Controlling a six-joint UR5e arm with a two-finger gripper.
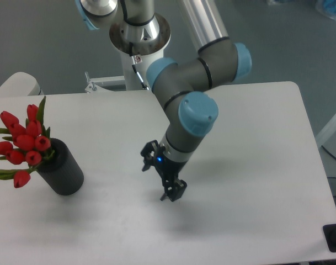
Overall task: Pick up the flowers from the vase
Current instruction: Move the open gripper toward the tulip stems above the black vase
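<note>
Arm (198,72): dark grey joint housings with light blue round end caps, black seam rings between segments. Long link at 12 o'clock is bare polished silver tube. Base column (139,61) at 11 o'clock is white with a flared silver flange; small red-and-white tag on it, and a thin black cable runs down below the tag. Wrist unit (158,160) is black with a small blue LED lit. Gripper (172,194): small, black, blocky jaws, detail too small to make out.
</note>
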